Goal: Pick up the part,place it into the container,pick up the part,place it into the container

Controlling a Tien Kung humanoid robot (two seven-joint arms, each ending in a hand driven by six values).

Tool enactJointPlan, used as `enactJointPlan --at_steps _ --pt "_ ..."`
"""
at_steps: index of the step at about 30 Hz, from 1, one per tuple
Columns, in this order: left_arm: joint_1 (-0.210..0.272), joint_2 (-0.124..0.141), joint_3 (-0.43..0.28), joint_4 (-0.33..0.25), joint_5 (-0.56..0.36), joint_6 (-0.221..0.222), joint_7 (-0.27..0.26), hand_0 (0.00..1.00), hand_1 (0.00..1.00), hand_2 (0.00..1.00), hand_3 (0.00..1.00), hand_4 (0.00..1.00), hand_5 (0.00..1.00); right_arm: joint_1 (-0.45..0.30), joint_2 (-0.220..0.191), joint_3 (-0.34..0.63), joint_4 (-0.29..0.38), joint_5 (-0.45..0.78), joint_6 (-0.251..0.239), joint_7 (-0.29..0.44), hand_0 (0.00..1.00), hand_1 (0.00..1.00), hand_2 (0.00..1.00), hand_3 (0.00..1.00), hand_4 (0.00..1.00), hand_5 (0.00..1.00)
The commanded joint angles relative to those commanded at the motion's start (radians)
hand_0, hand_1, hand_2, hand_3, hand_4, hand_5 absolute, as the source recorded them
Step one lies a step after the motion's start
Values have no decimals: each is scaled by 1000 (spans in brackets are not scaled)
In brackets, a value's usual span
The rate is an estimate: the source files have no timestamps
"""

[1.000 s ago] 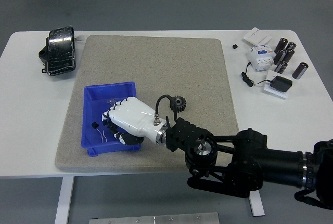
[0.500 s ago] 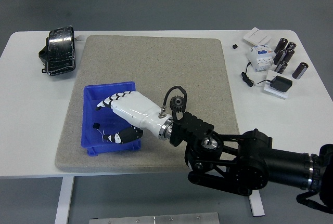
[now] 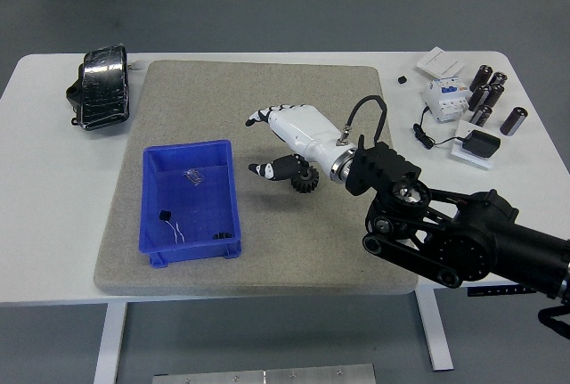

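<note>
- Since the earlier frame, the white five-fingered right hand (image 3: 285, 139) has left the blue rectangular plastic container (image 3: 151, 224), now above the mat.
- Fingers spread, empty; thumb beside the small black toothed metal gear (image 3: 306, 181) on the coarse grey-beige mat (image 3: 267, 90).

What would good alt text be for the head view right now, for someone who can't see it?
The robot's white right hand, fingers open, hovers above a small black gear on a beige mat, right of a blue container holding a few small parts. A black pouch lies at the white table's far left; cylinders and electrical parts sit far right.
</note>
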Motion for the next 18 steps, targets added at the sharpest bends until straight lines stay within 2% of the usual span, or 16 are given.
enactJointPlan --at_steps 7,16,18 --pt "-1 0 3 1 -2 0 -2 695 678 663 589 731 294 2 -13 -44 -38 -29 45 -13 633 783 820 803 791 348" --pt "-2 1 9 1 -8 1 -6 695 678 662 588 730 294 2 -16 -86 -111 -21 66 -10 630 775 819 801 795 348" --pt "-2 1 10 1 -8 2 -6 694 678 662 587 728 291 0 -15 -92 -128 -20 71 -11 593 752 787 797 802 360"
